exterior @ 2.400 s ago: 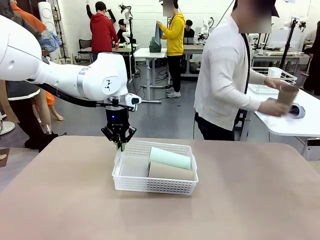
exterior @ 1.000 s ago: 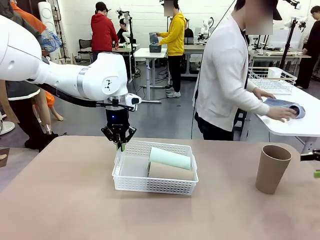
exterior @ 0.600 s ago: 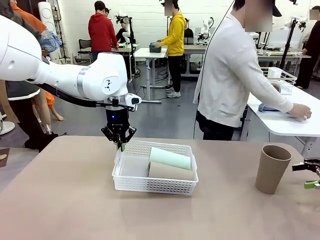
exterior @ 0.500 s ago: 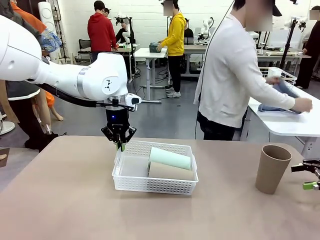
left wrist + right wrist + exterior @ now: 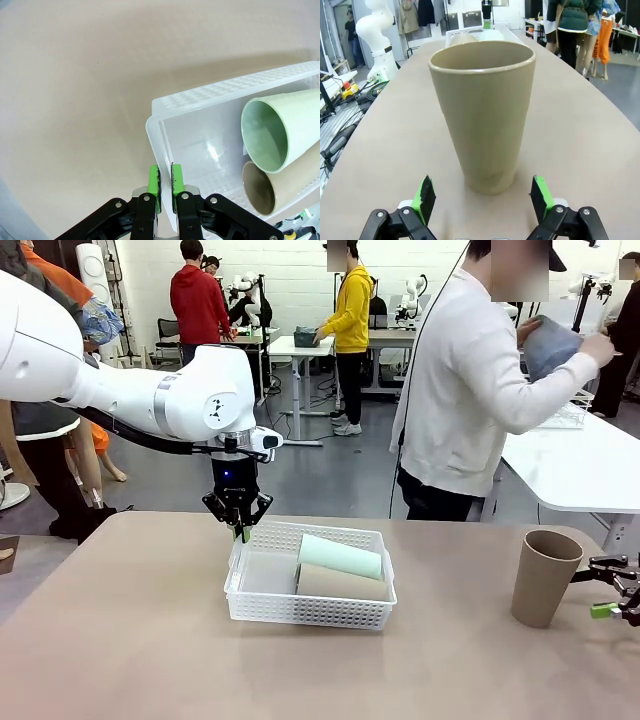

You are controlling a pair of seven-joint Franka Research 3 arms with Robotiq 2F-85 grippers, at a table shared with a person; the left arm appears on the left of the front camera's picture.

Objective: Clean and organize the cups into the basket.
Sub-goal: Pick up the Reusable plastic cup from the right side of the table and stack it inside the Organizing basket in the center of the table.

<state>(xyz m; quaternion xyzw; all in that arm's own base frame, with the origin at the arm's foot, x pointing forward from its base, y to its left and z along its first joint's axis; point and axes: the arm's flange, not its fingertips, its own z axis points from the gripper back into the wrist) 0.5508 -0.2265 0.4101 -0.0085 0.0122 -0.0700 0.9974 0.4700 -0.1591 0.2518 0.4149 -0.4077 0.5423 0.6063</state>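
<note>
A broad tan-brown table (image 5: 120, 640) takes up the near ground. Beyond its far edge stands a person (image 5: 460, 390) in a white long-sleeved top, turned to the right and holding a blue-grey cloth (image 5: 550, 345) raised above a white side table (image 5: 570, 460). The white left arm (image 5: 150, 400) reaches in from the left and points straight down at the far-left corner of a shallow rectangular white plastic basket (image 5: 310, 612) with lattice sides, which sits at the middle of the table. Two cups lie on their sides in the basket's right half, touching along their length: a pale mint-green matte tumbler (image 5: 340, 556) on the far side and a tan-beige matte tumbler (image 5: 340, 583) on the near side. In the left wrist view both mouths face the basket's left half. An upright tan-beige tumbler (image 5: 541, 578) stands mouth up on the table, well to the right of the basket. The left gripper (image 5: 239, 530) has its green pads (image 5: 153, 182) pressed almost together, pinching the basket's thin rim at that corner. The right gripper (image 5: 603, 592) sits low at the table's right edge with its fingers spread wide — wider than the cup — just beside the upright tumbler's base and touching nothing.
</note>
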